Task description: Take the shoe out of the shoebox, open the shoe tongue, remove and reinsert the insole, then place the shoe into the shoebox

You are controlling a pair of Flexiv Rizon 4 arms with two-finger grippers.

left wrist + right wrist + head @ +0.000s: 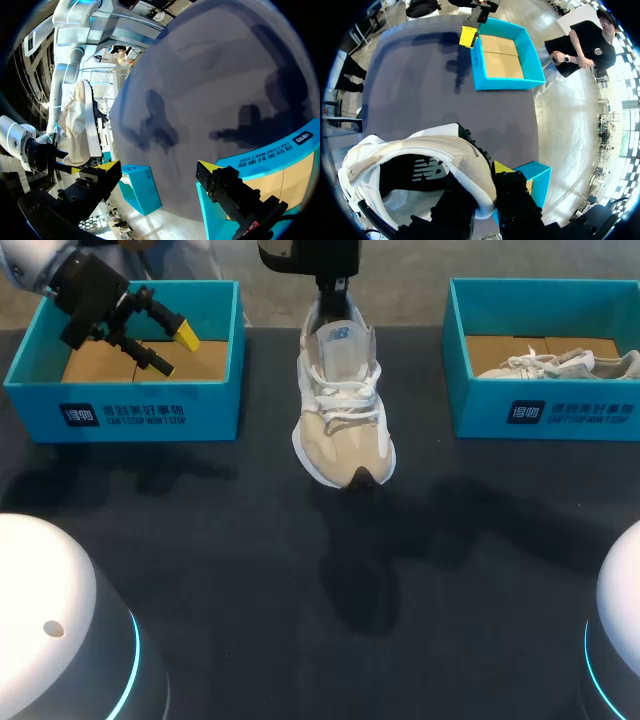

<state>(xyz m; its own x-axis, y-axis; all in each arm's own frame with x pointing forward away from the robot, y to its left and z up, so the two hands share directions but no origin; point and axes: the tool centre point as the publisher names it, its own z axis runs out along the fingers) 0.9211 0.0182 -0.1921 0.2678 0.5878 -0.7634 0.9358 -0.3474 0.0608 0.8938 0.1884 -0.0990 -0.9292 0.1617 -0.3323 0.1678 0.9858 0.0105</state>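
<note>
A beige and white shoe [345,410] hangs in the air above the dark table, toe toward the front edge. My right gripper [335,292] is at its heel. In the right wrist view that gripper [482,192] is shut on the padded heel collar [470,167], one finger inside the shoe [415,165] and one outside. My left gripper [175,350] hangs open over the blue shoebox [140,410] at the back left, nothing between its fingers. Only brown cardboard shows inside that box. From the left wrist, the open gripper [159,170] is above the box rim [270,160], and the shoe [80,125] is far off.
A second blue shoebox [545,410] stands at the back right with another pale shoe [560,365] lying in it. Bare dark tabletop [320,580] stretches in front of the shoe. My two arm bases sit at the near corners.
</note>
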